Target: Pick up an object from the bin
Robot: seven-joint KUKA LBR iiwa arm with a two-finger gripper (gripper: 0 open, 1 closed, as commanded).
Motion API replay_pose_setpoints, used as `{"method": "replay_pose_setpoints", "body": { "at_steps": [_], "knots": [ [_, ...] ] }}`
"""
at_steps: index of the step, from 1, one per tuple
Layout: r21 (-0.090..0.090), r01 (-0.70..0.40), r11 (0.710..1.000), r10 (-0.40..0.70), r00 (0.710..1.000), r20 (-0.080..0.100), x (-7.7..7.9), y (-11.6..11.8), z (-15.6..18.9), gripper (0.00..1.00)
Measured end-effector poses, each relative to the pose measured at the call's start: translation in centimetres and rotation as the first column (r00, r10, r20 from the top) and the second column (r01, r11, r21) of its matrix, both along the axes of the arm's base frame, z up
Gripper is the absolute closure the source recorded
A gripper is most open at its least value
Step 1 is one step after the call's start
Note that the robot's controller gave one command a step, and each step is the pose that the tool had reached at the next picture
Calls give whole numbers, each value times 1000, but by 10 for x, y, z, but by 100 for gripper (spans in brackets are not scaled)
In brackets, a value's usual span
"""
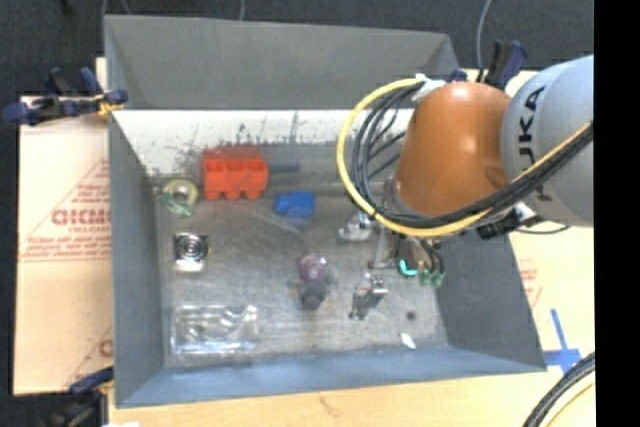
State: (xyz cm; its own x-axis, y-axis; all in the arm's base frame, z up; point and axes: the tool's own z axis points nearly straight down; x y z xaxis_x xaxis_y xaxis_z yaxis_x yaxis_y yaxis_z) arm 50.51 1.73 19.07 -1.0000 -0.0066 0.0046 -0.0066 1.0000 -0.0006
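Purple stubby piece [313, 279], dark at its lower end: lies on the floor of the grey bin [135, 265], near centre, a touch toward 5 o'clock, just at 9 o'clock of the gripper [368, 299] and apart from it. Gripper low over bare floor, nothing seen in it; wide or narrow, cannot tell. Farther out: 1 white scrap [408, 340] between 4 and 5 o'clock, 1 blue block [294, 205] at 11 o'clock, 1 orange-red brick [235, 175] beyond toward 10 o'clock, well apart. Probably light, stiff plastic; rounded, so likely to roll or slip. Best taken squarely across the narrow middle, closing on the 2 long sides rather than the ends.
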Motion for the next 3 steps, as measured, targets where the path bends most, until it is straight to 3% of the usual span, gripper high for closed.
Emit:
{"method": "replay_pose_setpoints", "body": {
  "at_steps": [1,2,3],
  "knots": [
    [-1,-115,993,115,993,13,57,14,-119,0],
    [-1,-113,994,113,993,25,60,14,-113,100],
    [-3,-120,993,120,993,18,78,-4,28,100]
  ]
}}
